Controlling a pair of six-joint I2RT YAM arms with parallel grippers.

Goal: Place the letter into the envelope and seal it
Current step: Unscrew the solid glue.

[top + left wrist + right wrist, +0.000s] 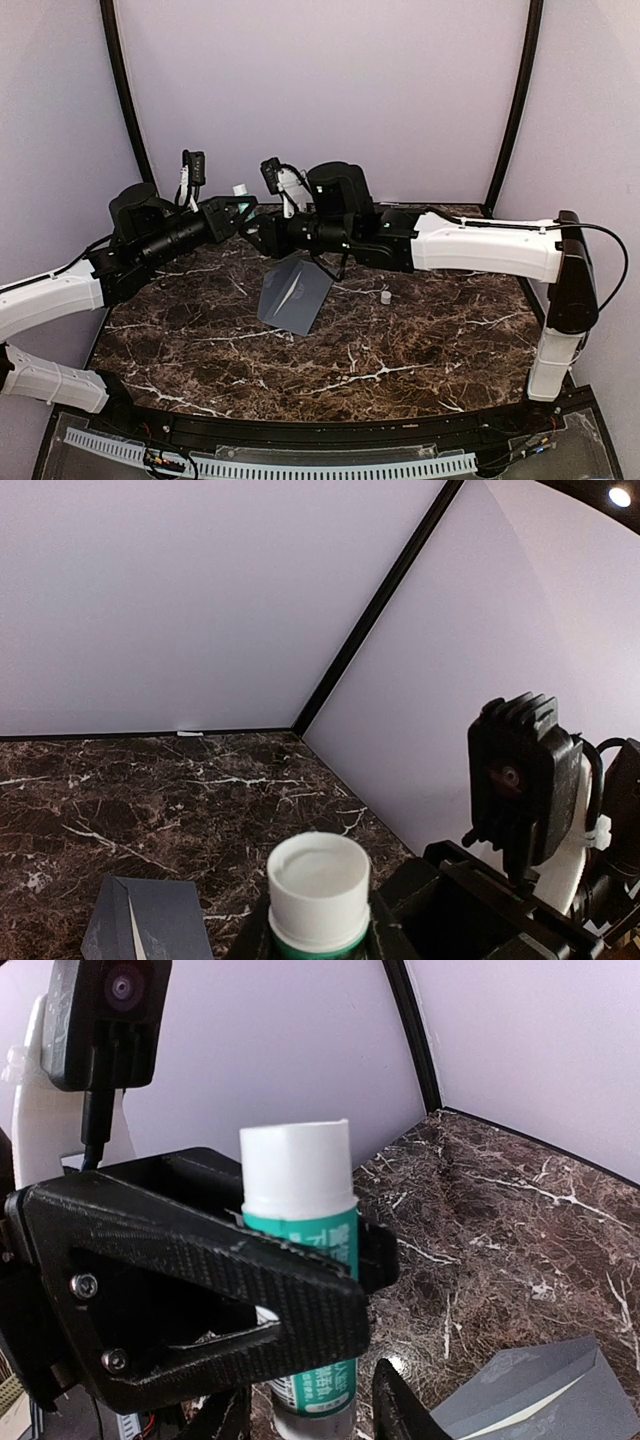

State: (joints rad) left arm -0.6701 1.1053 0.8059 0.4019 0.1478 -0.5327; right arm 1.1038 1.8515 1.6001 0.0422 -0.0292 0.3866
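The grey envelope lies flat on the marble table, also low in the left wrist view and the right wrist view. A thin cream strip, apparently the letter, shows at its flap edge; the rest is hidden inside. Above the table's back left, my left gripper is shut on a green glue stick with a white top. My right gripper straddles the stick's lower end, open, with a gap on each side.
A small white cap-like piece stands on the table right of the envelope. The two wrists are close together near the back wall. The right wrist's camera is right beside the left gripper.
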